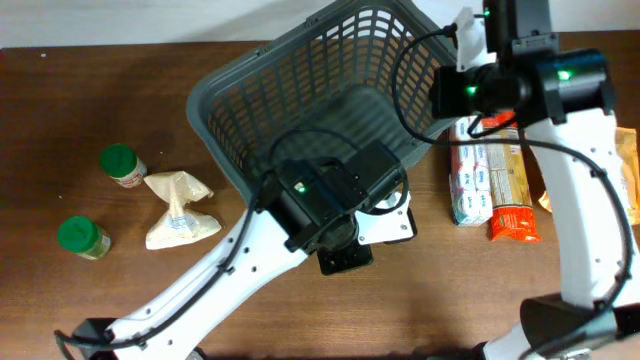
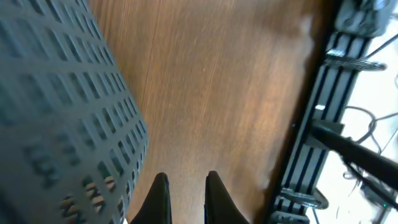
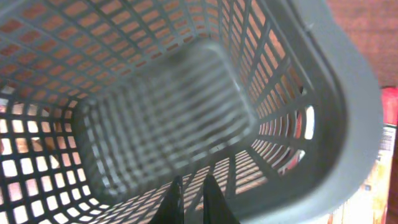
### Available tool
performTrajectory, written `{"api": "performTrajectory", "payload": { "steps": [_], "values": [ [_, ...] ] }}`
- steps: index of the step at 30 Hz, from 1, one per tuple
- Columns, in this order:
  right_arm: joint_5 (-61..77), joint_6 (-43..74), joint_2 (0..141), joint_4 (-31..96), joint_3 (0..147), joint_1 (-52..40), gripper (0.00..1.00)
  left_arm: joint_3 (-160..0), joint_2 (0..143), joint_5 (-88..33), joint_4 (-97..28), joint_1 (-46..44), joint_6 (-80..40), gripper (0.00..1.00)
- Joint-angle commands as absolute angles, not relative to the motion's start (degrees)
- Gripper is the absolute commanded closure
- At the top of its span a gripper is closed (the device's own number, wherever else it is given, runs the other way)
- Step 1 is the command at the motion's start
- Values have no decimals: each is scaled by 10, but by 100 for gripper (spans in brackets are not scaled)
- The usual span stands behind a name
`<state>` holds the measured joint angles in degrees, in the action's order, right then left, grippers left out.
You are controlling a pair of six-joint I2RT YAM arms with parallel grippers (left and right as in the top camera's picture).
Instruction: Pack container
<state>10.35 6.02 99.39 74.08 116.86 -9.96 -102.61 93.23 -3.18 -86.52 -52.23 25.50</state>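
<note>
The basket point(image 1: 230, 120) is sitting far-centre on the table point(image 1: 100, 300), its long axis running near-left to far-right and its mouth opening upward. Only overhead is showing a jar point(image 1: 118, 160) to its left (the wrist views are catching lattice up close). The basket is looking dark grey, slotted and thick-rimmed. The left gripper point(image 2: 186, 176) is holding its fingers shut on nothing. The right gripper point(image 3: 191, 180), over the mouth, is shut; whether it is pinching anything, I cannot tell.

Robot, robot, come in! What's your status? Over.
Left tool closed, empty, beside container. Right tool closed, empty, above container's edge. Container empty; groceries outside on table. Nothing blocking inside.
</note>
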Motion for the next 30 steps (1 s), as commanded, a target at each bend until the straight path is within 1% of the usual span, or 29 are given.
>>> {"api": "performTrajectory", "payload": {
  "steps": [1, 5, 17, 21, 30],
  "values": [
    [102, 65, 1024, 740, 1177, -108, 96, -989, 933, -10, -848, -517, 249, 98],
    [102, 65, 1042, 746, 1176, -113, 96, -964, 933, 2, -833, -498, 249, 98],
    [83, 45, 1055, 788, 1175, -114, 96, -955, 933, 21, -815, -387, 237, 98],
    [81, 32, 1055, 807, 1175, -128, 96, -955, 933, 27, -811, -354, 236, 98],
    [-1, 33, 1055, 822, 1175, -185, 96, -955, 933, 27, -801, -273, 215, 98]
  ]
}}
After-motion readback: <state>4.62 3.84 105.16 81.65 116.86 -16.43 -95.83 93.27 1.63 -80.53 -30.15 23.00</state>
